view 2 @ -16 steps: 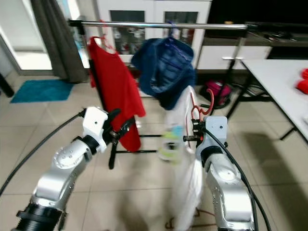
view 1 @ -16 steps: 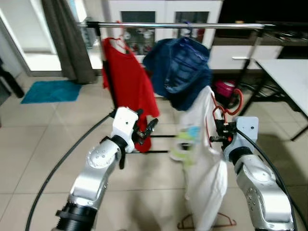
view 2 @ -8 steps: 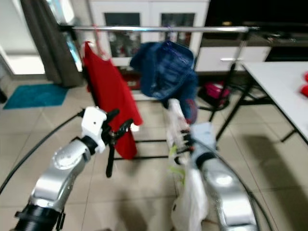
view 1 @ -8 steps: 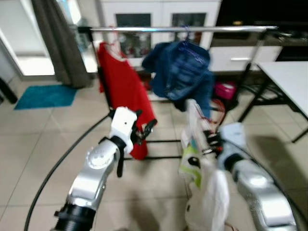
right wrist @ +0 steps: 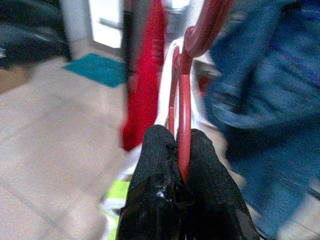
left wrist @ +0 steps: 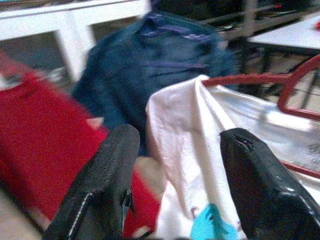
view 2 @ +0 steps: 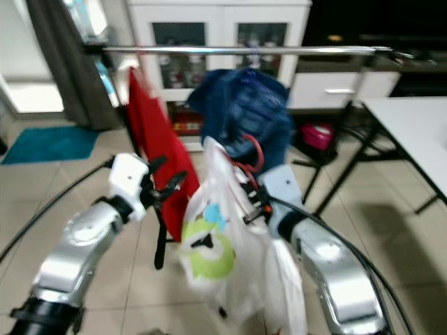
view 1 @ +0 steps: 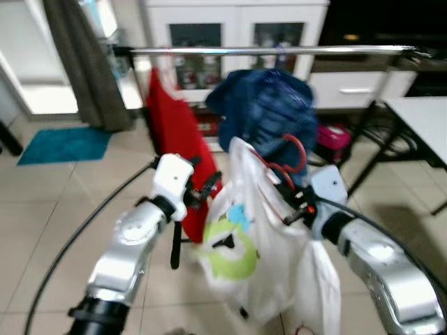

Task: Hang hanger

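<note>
My right gripper [view 1: 292, 204] is shut on a red hanger [view 1: 286, 159] that carries a white shirt [view 1: 246, 244] with a green and blue print. In the right wrist view the hanger's stem [right wrist: 184, 125] is pinched between the two black fingers. The hanger's hook sits below the metal rail [view 1: 279, 50], in front of a blue denim jacket [view 1: 269, 112] hung there. My left gripper [view 1: 202, 187] is open, just left of the white shirt, in front of a red shirt [view 1: 171, 132] on the rail. In the left wrist view the white shirt [left wrist: 200, 150] lies between the open fingers.
The clothes rack stands on a tiled floor with its black legs [view 1: 363, 153] spreading right. A white table [view 1: 426, 115] is at the right. A grey curtain [view 1: 80, 63] and a teal mat [view 1: 63, 143] are at the left, a white cabinet [view 1: 230, 28] behind the rail.
My right gripper has swung the hanger and white shirt to the left, towards the left gripper. The shirt now spreads out between the two arms. The camera has shifted slightly.
</note>
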`<state>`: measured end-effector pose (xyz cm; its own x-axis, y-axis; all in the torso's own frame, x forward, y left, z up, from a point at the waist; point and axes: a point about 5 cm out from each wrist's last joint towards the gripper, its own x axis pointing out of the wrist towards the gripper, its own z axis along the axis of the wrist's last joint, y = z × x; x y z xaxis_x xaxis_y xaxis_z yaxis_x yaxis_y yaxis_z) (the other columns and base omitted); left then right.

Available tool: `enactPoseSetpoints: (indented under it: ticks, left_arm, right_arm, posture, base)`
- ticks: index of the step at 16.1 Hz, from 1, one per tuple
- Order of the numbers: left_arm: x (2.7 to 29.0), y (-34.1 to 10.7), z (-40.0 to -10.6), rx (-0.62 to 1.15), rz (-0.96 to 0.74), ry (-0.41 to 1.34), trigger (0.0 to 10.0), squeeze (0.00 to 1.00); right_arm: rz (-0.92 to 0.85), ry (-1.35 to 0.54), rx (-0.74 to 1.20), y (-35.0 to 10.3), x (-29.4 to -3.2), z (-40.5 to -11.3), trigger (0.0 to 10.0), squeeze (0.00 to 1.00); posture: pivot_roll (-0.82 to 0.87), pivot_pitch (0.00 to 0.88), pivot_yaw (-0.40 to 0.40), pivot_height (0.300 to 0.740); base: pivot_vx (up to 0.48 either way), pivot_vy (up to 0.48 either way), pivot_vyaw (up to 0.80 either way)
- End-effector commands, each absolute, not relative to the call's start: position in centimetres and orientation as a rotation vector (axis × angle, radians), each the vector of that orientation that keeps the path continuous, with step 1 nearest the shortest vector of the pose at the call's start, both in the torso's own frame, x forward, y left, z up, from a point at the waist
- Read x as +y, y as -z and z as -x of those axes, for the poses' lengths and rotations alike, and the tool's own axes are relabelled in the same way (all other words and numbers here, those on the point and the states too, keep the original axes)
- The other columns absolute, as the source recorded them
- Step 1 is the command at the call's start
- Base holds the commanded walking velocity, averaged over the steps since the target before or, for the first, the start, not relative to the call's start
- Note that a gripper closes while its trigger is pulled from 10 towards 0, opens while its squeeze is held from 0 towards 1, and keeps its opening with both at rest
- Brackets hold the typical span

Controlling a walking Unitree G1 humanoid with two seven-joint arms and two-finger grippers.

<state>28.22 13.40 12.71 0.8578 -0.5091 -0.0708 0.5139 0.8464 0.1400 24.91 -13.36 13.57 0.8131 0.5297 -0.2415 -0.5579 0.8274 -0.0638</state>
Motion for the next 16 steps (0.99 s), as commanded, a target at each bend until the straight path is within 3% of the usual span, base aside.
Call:
enactPoseSetpoints:
  ticks: [1, 5, 16]
  left_arm:
    - [13.2, -12.9, -28.3, 0.025, -0.152, 0.542, 10.0, 0.0]
    - [13.3, -13.0, -28.2, 0.026, -0.163, 0.547, 10.0, 0.0]
    - [13.2, -12.9, -28.2, 0.043, -0.195, 0.581, 10.0, 0.0]
  right_arm:
    - [0.141, -0.598, 0.176, -14.8, -13.5, -25.1, 10.0, 0.0]
    - [0.163, -0.541, 0.127, -16.2, -13.6, -26.2, 10.0, 0.0]
    - [0.224, -0.17, -0.026, -18.8, -15.7, -29.5, 10.0, 0.0]
  posture:
    - [-0.13, 0.037, 0.003, 0.74]
    - [-0.13, 0.038, 0.003, 0.74]
    - [-0.12, 0.035, 0.013, 0.74]
  base:
    - [0.33, 0.0, 0.0]
    - [0.33, 0.0, 0.0]
    - [0.327, 0.0, 0.0]
